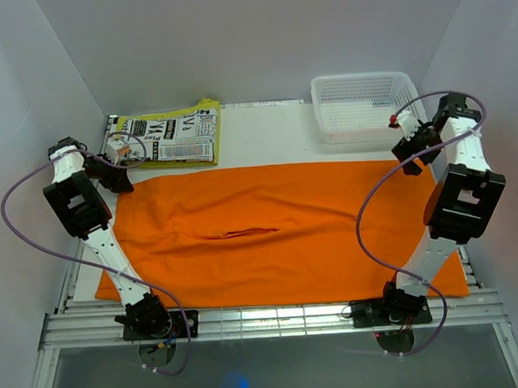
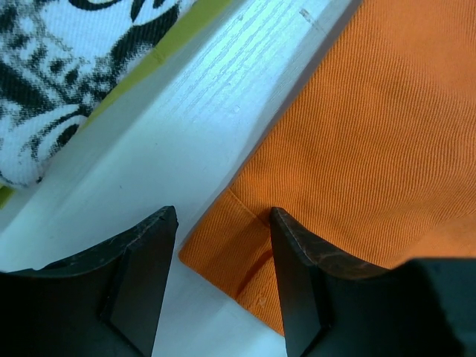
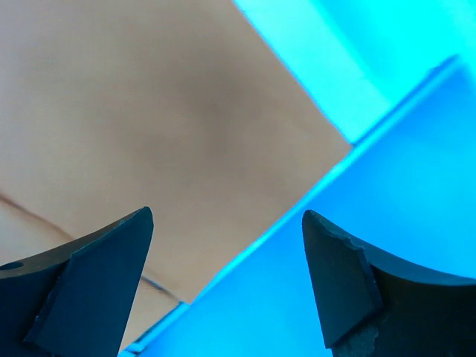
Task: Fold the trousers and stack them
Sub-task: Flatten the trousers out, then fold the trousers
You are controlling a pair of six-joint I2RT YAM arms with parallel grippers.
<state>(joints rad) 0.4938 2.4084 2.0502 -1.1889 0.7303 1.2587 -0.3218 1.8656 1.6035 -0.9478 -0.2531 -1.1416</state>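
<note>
The orange trousers (image 1: 278, 232) lie spread flat across the table, with a crease in the middle. My left gripper (image 1: 117, 180) is at their far left corner. In the left wrist view it (image 2: 223, 279) is open, low over the hemmed corner of the orange cloth (image 2: 372, 126), which lies between the fingers. My right gripper (image 1: 410, 162) is at the far right corner. In the right wrist view it (image 3: 227, 275) is open and empty, and the cloth (image 3: 149, 111) looks tan there, its edge running between the fingers.
A folded black-and-white patterned garment with yellow trim (image 1: 173, 136) lies at the back left, close to my left gripper; it also shows in the left wrist view (image 2: 67, 67). A white mesh basket (image 1: 367, 106) stands at the back right. Walls enclose three sides.
</note>
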